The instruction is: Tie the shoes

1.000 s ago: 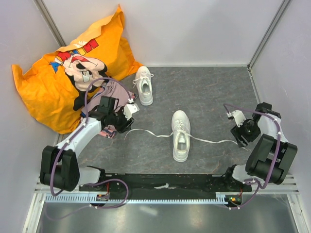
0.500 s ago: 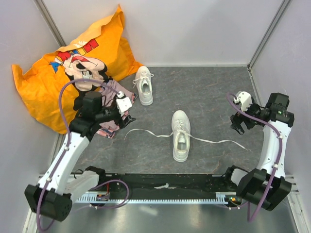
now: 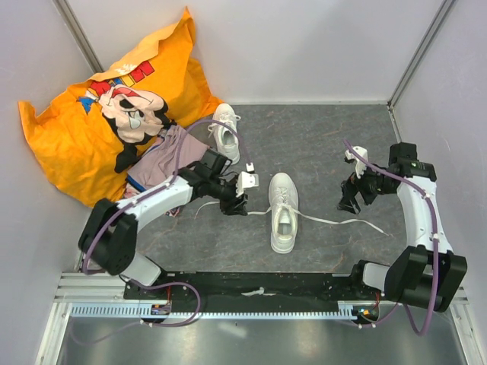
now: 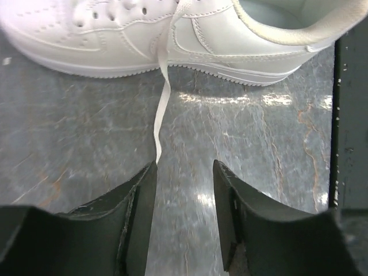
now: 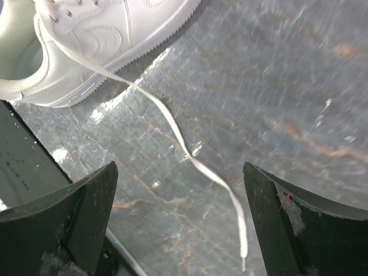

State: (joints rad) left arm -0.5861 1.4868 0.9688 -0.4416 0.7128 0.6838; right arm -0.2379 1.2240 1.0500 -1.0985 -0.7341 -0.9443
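The left gripper (image 4: pixel 184 172) hangs low over the grey marbled tabletop (image 3: pixel 319 144). Its two black fingers (image 4: pixel 138 195) are apart, and the flat white left lace (image 4: pixel 161 109) of the nearer small white low-top sneaker (image 3: pixel 282 213) runs down to the left one's tip and passes under that finger. A second ago this arm was over the pinkish-purple folded garment (image 3: pixel 156 163); it has swung right to just beside that shoe. The right gripper (image 5: pixel 179 172) has come inward too and is spread wide above the right lace (image 5: pixel 178 138), which lies loose on the table. The sneaker points away from the arms, untied, with its pale insole showing. The second white sneaker (image 3: pixel 225 133) sits farther back, unmoved, near the garment and the orange cartoon-print cushion (image 3: pixel 68 137), whose red-and-yellow lettering is too creased to read.
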